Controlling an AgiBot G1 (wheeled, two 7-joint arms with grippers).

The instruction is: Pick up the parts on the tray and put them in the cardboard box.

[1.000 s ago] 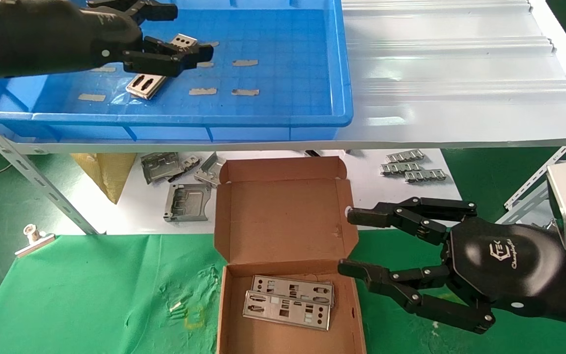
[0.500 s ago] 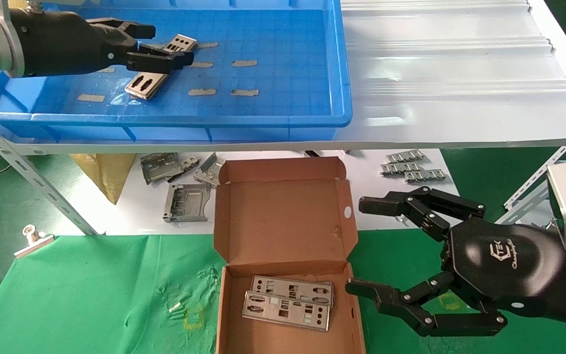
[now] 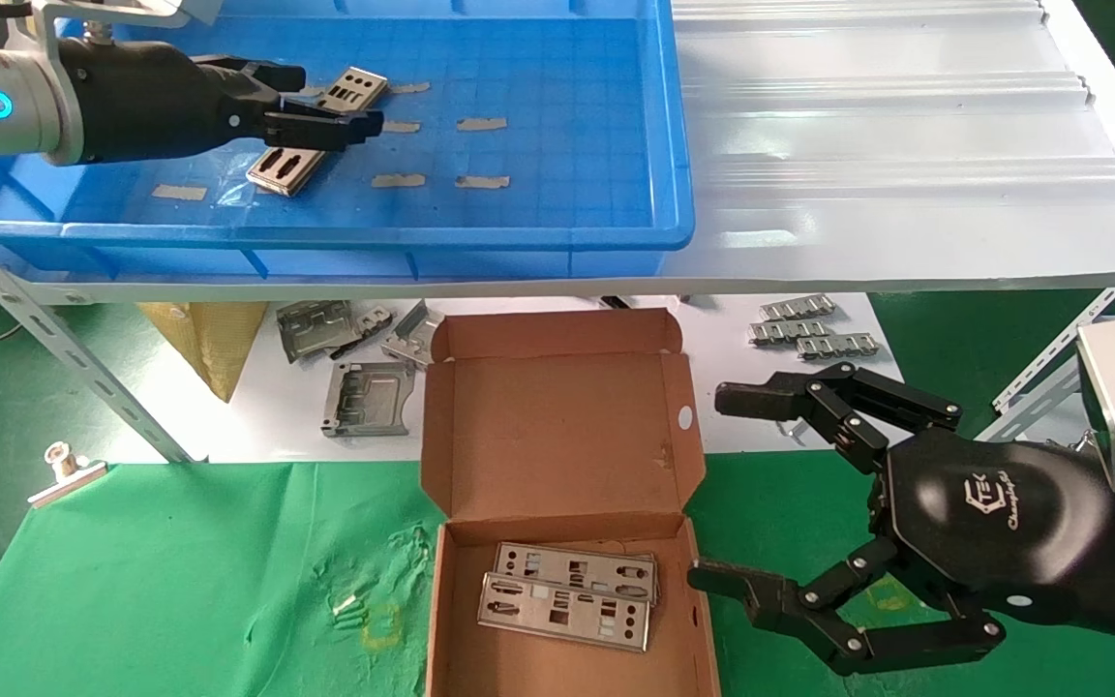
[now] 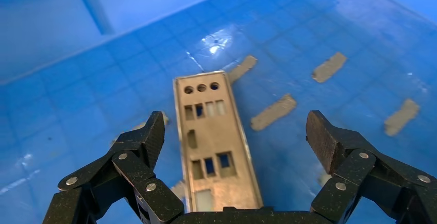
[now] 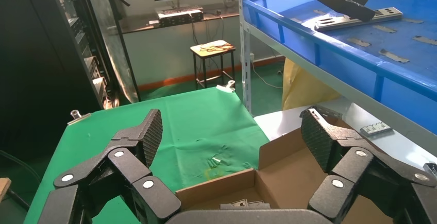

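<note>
One silver punched plate (image 3: 282,166) lies slantwise on the floor of the blue tray (image 3: 538,232). My left gripper (image 3: 337,97) is open just above it, one finger on each side of its long edges. In the left wrist view the plate (image 4: 211,141) runs between the open fingers of the left gripper (image 4: 237,128) without touching them. The cardboard box (image 3: 557,445) lies open below the shelf with two plates (image 3: 567,600) in its bottom. My right gripper (image 3: 710,486) is open and empty beside the box's right wall, as the right wrist view (image 5: 232,131) also shows.
Tan tape bits (image 3: 482,124) are stuck on the tray floor. Grey stamped frames (image 3: 364,397) and ribbed strips (image 3: 809,334) lie on the white sheet behind the box. A metal clip (image 3: 64,469) sits at the green cloth's left corner. The white shelf (image 3: 906,145) extends right of the tray.
My left arm has drawn back to the left and its gripper has tipped downward over the plate. My right gripper has opened wider.
</note>
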